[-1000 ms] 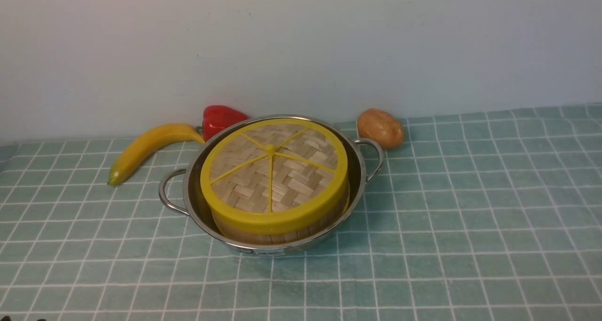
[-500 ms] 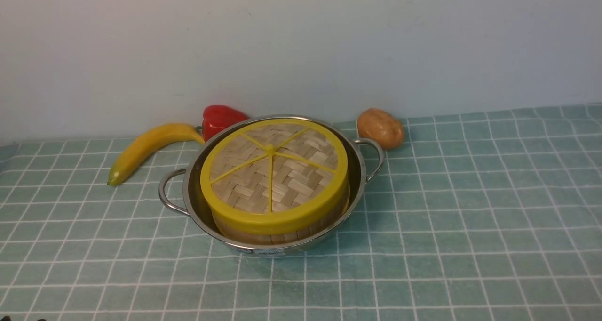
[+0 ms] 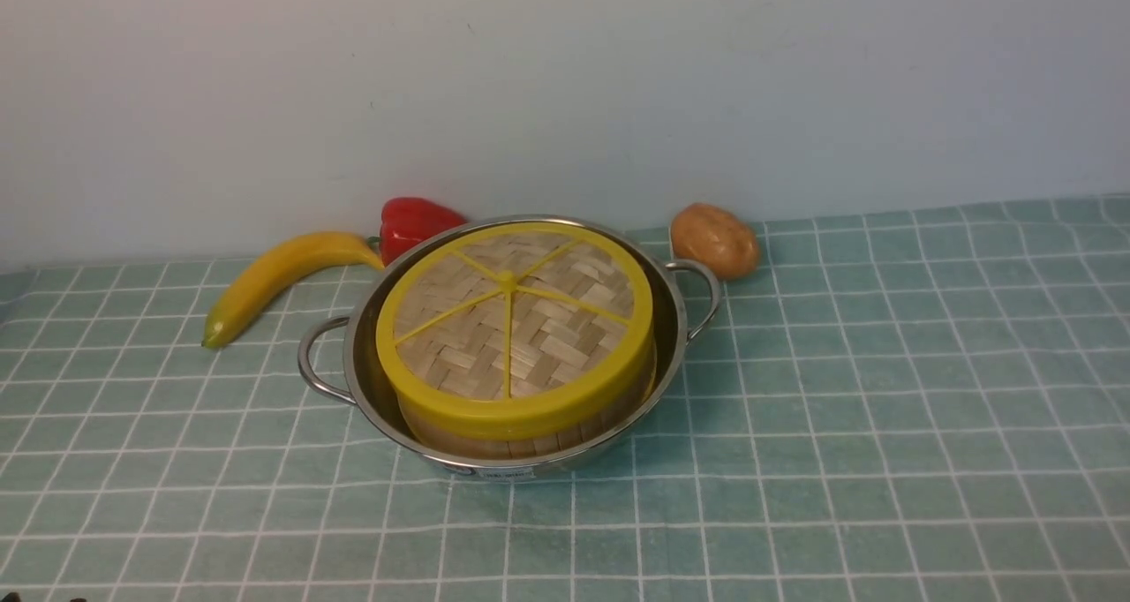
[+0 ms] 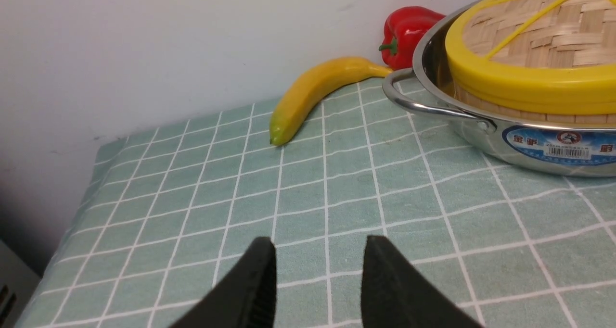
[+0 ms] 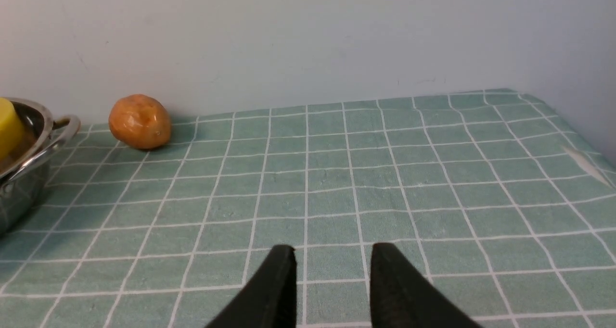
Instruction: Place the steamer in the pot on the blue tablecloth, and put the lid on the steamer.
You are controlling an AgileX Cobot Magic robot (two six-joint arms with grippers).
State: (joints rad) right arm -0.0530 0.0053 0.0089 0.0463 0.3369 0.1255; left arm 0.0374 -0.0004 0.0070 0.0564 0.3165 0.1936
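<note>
- The pot (image 3: 521, 461) stands on the cloth (image 3: 883, 390) a little toward its back edge and left of the middle, one loop handle to each side and a blue label on its near wall.
- The steamer (image 3: 530, 439) sits inside the pot, narrower than it, so a ring of bare steel shows around it; only a strip of its bamboo wall shows under the yellow rim.
- The lid (image 3: 512, 319) lies flat on the steamer and covers it fully; its spokes meet at a small centre knob. What is in the steamer cannot be seen.
- A banana (image 3: 274, 280) lies left of the pot near the back edge, its stem end pointing toward a red pepper (image 3: 410, 222) that stands behind the pot's rim by the wall.
- A potato (image 3: 713, 240) rests by the back edge, just beside the pot's right handle, apart from it.
- The left gripper (image 4: 318, 282) hangs over bare cloth well left of the pot, jaws apart and holding nothing.
- The right gripper (image 5: 332, 284) hangs over bare cloth well right of the pot, jaws apart and holding nothing.
</note>
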